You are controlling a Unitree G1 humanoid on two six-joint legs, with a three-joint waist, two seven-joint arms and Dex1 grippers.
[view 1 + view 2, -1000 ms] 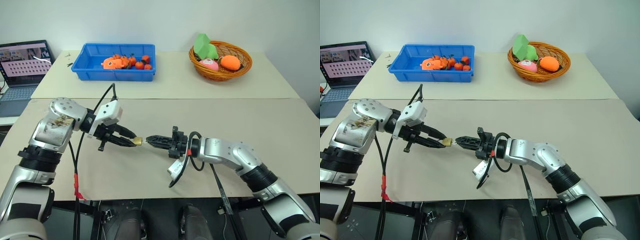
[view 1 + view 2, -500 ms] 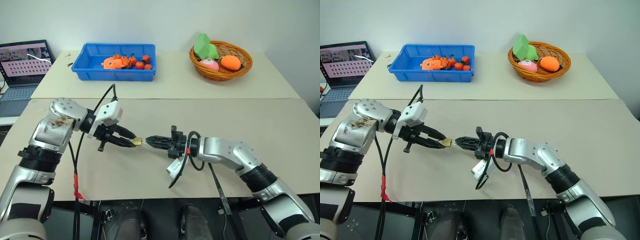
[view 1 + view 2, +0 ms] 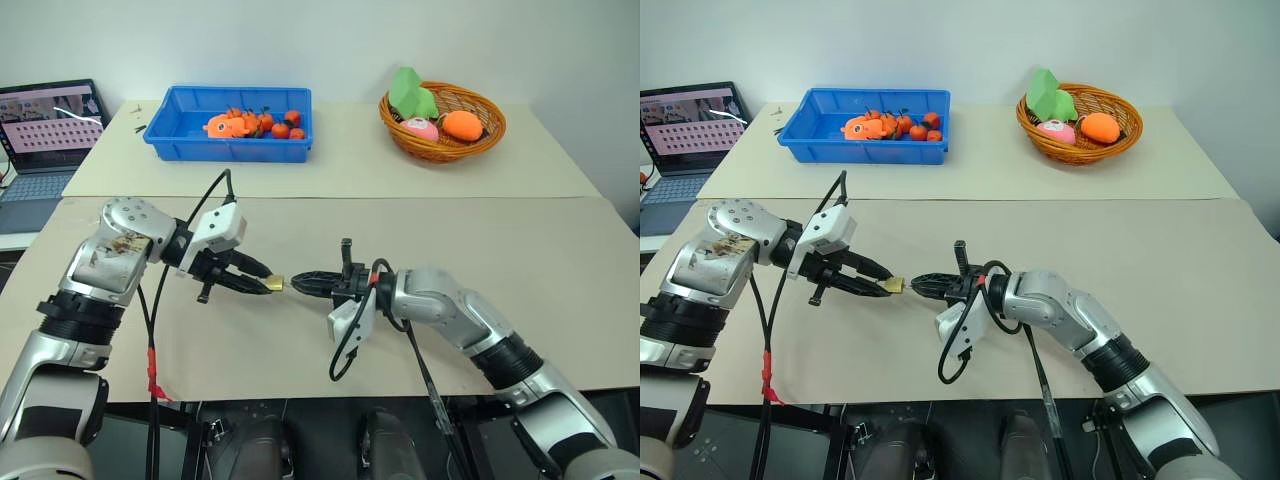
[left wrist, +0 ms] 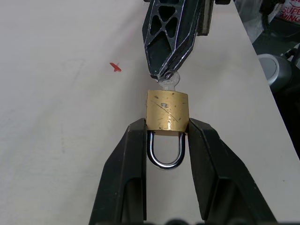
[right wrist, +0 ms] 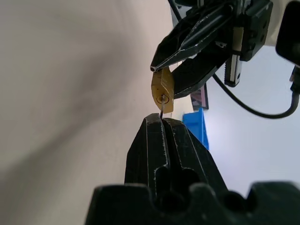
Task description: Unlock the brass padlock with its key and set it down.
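Left gripper (image 3: 262,284) holds the brass padlock (image 3: 274,283) between its two fingertips, above the beige table (image 3: 520,250). Seen from the head, the padlock is at 3 o'clock of this gripper, right at its tips. Right gripper (image 3: 300,284) comes from 3 o'clock toward the padlock; its fingers are pressed together on the key (image 4: 169,83), whose blade is inside the lock. At 12 o'clock, far from both arms, stand a blue tray (image 3: 180,140) with small orange things and a wicker basket (image 3: 480,140); a laptop (image 3: 45,130) is at 10 o'clock.

From the left wrist, both black fingers (image 4: 129,178) squeeze the lower sides of the golden body, and the silver shackle (image 4: 165,151) hangs between them, seated in the body. The key head touches the top face of the lock, and the right gripper's tip is just over it. A small red mark (image 4: 116,67) is on the table nearby.

From the right wrist, closed fingers (image 5: 154,140) pinch the thin key, and the padlock sits just beyond their tips.
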